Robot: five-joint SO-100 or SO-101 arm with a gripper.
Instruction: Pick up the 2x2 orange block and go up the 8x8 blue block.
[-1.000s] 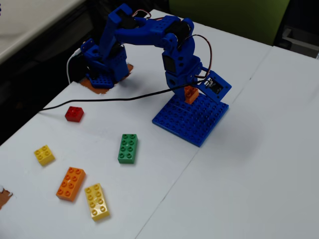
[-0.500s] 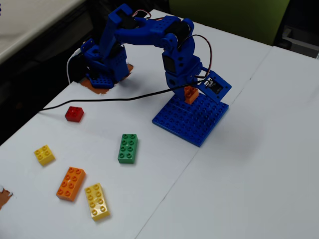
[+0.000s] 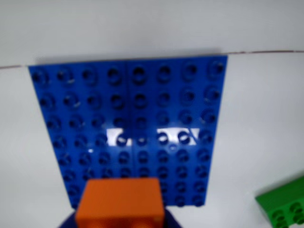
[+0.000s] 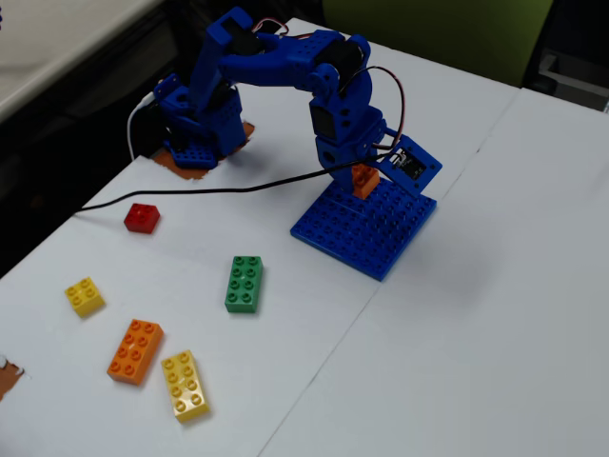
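The 2x2 orange block [image 4: 364,179] is held clamped in the gripper [image 4: 366,177] over the far edge of the 8x8 blue block [image 4: 371,233], which lies flat on the white table [image 4: 476,314]; whether the block touches the plate cannot be told. In the wrist view the orange block [image 3: 119,203] fills the lower frame at the plate's [image 3: 133,118] near edge. A green brick [image 4: 245,283], a red brick [image 4: 142,218], a small yellow brick [image 4: 85,296], a longer orange brick [image 4: 135,350] and a long yellow brick [image 4: 186,385] are scattered well apart from the plate.
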